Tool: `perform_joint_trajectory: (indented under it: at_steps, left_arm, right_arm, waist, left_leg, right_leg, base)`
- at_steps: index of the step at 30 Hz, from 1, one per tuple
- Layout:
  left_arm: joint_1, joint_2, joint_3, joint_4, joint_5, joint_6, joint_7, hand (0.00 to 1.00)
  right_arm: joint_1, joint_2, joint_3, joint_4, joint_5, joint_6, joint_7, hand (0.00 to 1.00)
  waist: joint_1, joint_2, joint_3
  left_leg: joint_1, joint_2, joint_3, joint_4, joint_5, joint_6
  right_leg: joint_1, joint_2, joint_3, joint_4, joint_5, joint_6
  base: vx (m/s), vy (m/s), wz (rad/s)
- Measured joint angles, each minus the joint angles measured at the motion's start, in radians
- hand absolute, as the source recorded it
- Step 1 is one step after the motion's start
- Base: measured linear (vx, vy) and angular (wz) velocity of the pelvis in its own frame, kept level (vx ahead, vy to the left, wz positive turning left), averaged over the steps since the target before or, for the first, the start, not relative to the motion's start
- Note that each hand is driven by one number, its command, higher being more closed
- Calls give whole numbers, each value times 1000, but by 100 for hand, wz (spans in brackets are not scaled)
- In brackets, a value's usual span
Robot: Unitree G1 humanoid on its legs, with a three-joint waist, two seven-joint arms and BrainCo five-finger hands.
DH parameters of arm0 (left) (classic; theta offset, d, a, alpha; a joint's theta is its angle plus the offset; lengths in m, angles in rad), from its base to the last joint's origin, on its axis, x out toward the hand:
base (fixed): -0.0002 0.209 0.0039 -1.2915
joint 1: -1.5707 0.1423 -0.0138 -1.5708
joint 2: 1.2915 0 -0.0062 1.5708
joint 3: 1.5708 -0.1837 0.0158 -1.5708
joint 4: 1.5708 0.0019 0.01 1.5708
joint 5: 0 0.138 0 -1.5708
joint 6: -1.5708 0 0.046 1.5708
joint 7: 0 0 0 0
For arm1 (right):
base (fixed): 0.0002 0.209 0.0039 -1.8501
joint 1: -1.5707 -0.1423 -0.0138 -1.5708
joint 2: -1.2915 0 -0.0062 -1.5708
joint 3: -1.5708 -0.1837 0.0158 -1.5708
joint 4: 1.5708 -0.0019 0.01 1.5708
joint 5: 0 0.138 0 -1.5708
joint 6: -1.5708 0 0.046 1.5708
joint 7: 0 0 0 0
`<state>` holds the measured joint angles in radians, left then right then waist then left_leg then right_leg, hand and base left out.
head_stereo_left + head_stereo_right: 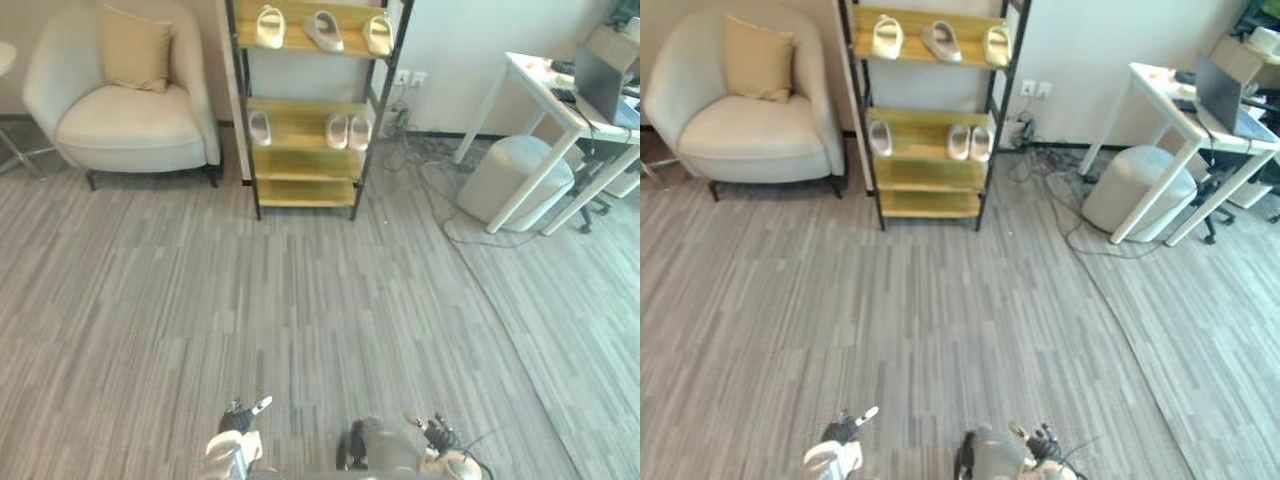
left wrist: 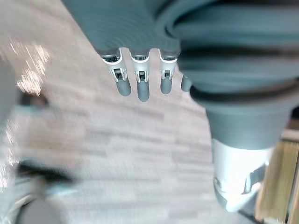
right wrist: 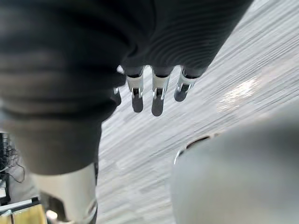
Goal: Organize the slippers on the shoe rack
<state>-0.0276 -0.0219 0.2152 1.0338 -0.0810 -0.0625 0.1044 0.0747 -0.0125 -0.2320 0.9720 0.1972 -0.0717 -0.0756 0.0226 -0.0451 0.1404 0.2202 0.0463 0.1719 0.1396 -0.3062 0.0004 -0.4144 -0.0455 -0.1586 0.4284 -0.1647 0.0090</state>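
- Grey plank floor [image 1: 300, 310] stretches to the far shoe rack [image 1: 300, 165], slippers [image 1: 323, 30] unevenly spaced on two shelves.
- Left hand [image 2: 138, 84] and right hand [image 3: 156, 93] hang with fingers relaxed, holding nothing.
- Closing in squarely before reaching looks wise.

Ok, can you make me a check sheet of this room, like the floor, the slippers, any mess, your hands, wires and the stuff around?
Surface: grey striped floor.
Job's things: shoe rack against the wall; slippers, three on the top shelf and three on the middle shelf.
Clutter: nothing seen.
Hands: left hand and right hand both open, holding nothing, far from the rack.
Cables: wires on the floor right of the rack.
Surroundings: armchair with a cushion, white desk, round stool.
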Motion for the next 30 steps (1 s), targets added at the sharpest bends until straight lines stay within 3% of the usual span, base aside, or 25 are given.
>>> perform_joint_trajectory:
  at_steps: [1, 2, 3, 4, 5, 6, 7, 8, 10, 11, 12, 14, 16, 17, 18, 20, 21, 22, 23, 24, 25, 26, 27, 28, 30]
  left_arm:
    - [0, -1, -2, 0, 0, 0, -1, 0]
    - [2, -2, -5, 0, 0, 0, -1, 0]
    - [10, -12, 5, 21, 2, 1, 0, 0]
    - [12, -14, 6, 22, 3, 1, 0, 0]
    - [5, -27, 18, 18, 14, 0, 0, 0]
    - [4, -30, 29, 18, 19, 1, 0, 0]
    - [3, -33, 62, 15, 21, 2, 0, 0]
    - [10, -33, 74, 11, 21, 1, 0, 0]
    - [9, -29, 75, -10, 21, 0, 0, 0]
    - [11, -25, 72, -27, 20, 0, 0, 0]
    - [11, -12, 68, -54, 19, -4, -2, 0]
    - [12, -12, 69, -67, 19, -13, -2, 0]
    - [13, -22, 70, -74, 16, -19, -3, 0]
    - [12, -22, 70, -81, 15, -20, -2, 0]
    - [12, -27, 69, -81, 14, -20, -2, 0]
    - [11, -28, 68, -82, 10, -21, -2, 0]
    - [20, -22, 61, -83, 9, -21, -2, 0]
    - [23, -19, 61, -84, 9, -21, -3, 0]
    - [23, 0, 60, -81, 10, -21, -3, 0]
    - [23, 7, 60, -73, 10, -22, -3, 0]
    - [20, 22, 61, -65, 10, -20, -3, 0]
    - [18, 25, 59, -61, 10, -20, -3, 0]
    - [3, 32, 55, -37, 10, -15, -3, 0]
    - [1, 29, 44, -20, 10, -13, -3, 0]
    - [-1, 25, 31, -21, 10, -12, -3, 0]
  right_arm:
    - [-2, 0, 0, 3, 0, 0, 0, 0]
    - [-4, 1, 1, 7, 0, 1, 0, 0]
    - [-24, -13, 1, 12, -2, 2, 1, 0]
    - [-27, -16, 1, 14, -2, 2, 2, 0]
    - [-39, -35, 0, 27, -2, 3, 8, 0]
    - [-40, -38, 0, 26, -2, 3, 9, 0]
    - [-40, -48, 1, 25, -1, 3, 11, 0]
    - [-41, -54, 5, 26, -1, 5, 11, 0]
    - [-40, -58, 13, 27, 0, 5, 8, 0]
    - [-37, -55, 32, 30, 1, 8, 6, 0]
    - [-34, -46, 55, 33, 1, 14, 5, 0]
    - [-44, -42, 62, 32, 1, 15, 4, 0]
    - [-46, -38, 68, 32, 1, 22, 1, 0]
    - [-50, -29, 72, 32, 1, 23, -2, 0]
    - [-56, -24, 84, 32, 1, 23, -5, 0]
    - [-57, -22, 104, 33, 1, 23, -5, 0]
    - [-49, -7, 126, 43, 0, 24, -5, 0]
    - [-48, -4, 127, 46, 0, 24, -5, 0]
    - [-39, 9, 129, 55, -1, 25, -5, 0]
    - [-34, 22, 128, 56, -1, 24, -5, 0]
    - [-34, 38, 124, 49, -2, 23, -2, 0]
    - [-33, 40, 122, 43, -2, 23, -1, 0]
    - [-29, 40, 114, 31, -2, 21, 1, 0]
    - [-28, 33, 104, 22, -2, 11, 9, 0]
    - [-27, 32, 76, 17, -1, 3, 16, 0]
  waist:
    - [-1, -1, 0]
    - [-5, -3, 0]
    - [-16, 34, 6]
    - [-15, 45, 3]
    - [-14, 72, 11]
    - [-14, 81, 15]
    - [-15, 104, 30]
    - [-7, 106, 40]
    - [0, 116, 53]
    - [12, 98, 61]
    - [30, 75, 54]
    - [37, 71, 53]
    - [40, 69, 53]
    - [47, 66, 52]
    - [53, 64, 51]
    - [67, 65, 48]
    - [85, 59, 33]
    - [88, 50, 27]
    - [89, 19, 6]
    - [89, -8, -9]
    - [88, -31, -5]
    - [85, -36, -3]
    - [75, -41, 2]
    - [67, -25, 12]
    - [64, -25, 10]
  left_leg:
    - [6, 1, -4, 0, -3, -6]
    - [24, 1, -27, 3, -17, -29]
    - [62, 43, -70, 29, -27, -46]
    - [54, 53, -78, 53, -24, -51]
    - [-2, 75, -106, 202, -11, -62]
    - [-22, 82, -112, 260, -3, -61]
    - [-127, 103, -152, 532, 93, -53]
    - [-219, 120, -176, 743, 194, -57]
    - [-320, 158, -163, 966, 182, -65]
    - [-376, 165, -143, 1017, 167, -72]
    - [-474, 165, -104, 1003, 150, -82]
    - [-539, 156, -70, 921, 129, -68]
    - [-565, 132, -22, 715, 97, -58]
    - [-564, 103, 14, 511, 96, -63]
    - [-565, 72, 35, 341, 125, -49]
    - [-564, 57, 38, 230, 171, -21]
    - [-555, 53, 42, 211, 249, 23]
    - [-552, 46, 46, 216, 277, 25]
    - [-544, 17, 72, 230, 258, 35]
    - [-518, -6, 89, 226, 217, 45]
    - [-464, -40, 94, 224, 181, 54]
    - [-450, -47, 93, 222, 173, 59]
    - [-389, -72, 87, 222, 130, 64]
    - [-316, -83, 73, 212, 91, 62]
    - [-242, -92, 53, 182, 64, 63]
  right_leg:
    - [-1, 5, 9, -28, 19, -5]
    - [6, 11, 15, -94, 86, -24]
    - [35, 27, -6, -45, 174, -63]
    - [36, 33, -10, -36, 156, -68]
    - [54, 46, -33, -9, 95, -78]
    - [69, 51, -40, -9, 81, -83]
    - [132, 70, -48, -22, 43, -95]
    - [193, 87, -41, -50, 18, -108]
    - [299, 117, -25, -95, -5, -123]
    - [358, 119, -10, -121, -18, -126]
    - [431, 116, 18, -175, -35, -125]
    - [479, 115, 38, -211, -47, -119]
    - [546, 108, 55, -251, -56, -98]
    - [577, 96, 68, -279, -68, -80]
    - [605, 87, 87, -305, -83, -63]
    - [631, 79, 112, -322, -105, -43]
    - [666, 66, 146, -314, -153, -16]
    - [671, 56, 154, -305, -165, -8]
    - [657, 21, 172, -253, -185, 17]
    - [587, -8, 191, -89, -188, 34]
    - [496, -32, 206, 174, -163, 93]
    - [472, -39, 212, 234, -153, 108]
    - [390, -50, 227, 468, -117, 121]
    - [313, -57, 210, 609, -119, 118]
    - [231, -66, 160, 642, -122, 112]
  base:
    - [678, -192, 50]
    - [618, -217, 50]
    - [620, -226, 51]
    - [739, -292, 52]
    - [479, -198, 26]
    - [686, -301, 25]
    - [526, -206, 2]
    - [526, -206, -6]
    - [372, -98, -27]
    - [565, -160, -46]
    - [442, -127, -40]
    - [426, -53, -30]
    - [372, 24, -21]
    - [448, 106, -28]
    - [545, 142, -31]
    - [502, 194, -48]
    - [577, 257, -58]
    - [602, 262, -44]
    - [611, 263, -24]
    - [699, 322, -22]
    - [682, 326, -16]
    - [527, 252, 7]
    - [478, 205, 28]
    - [455, 184, 28]
    - [376, 121, 31]
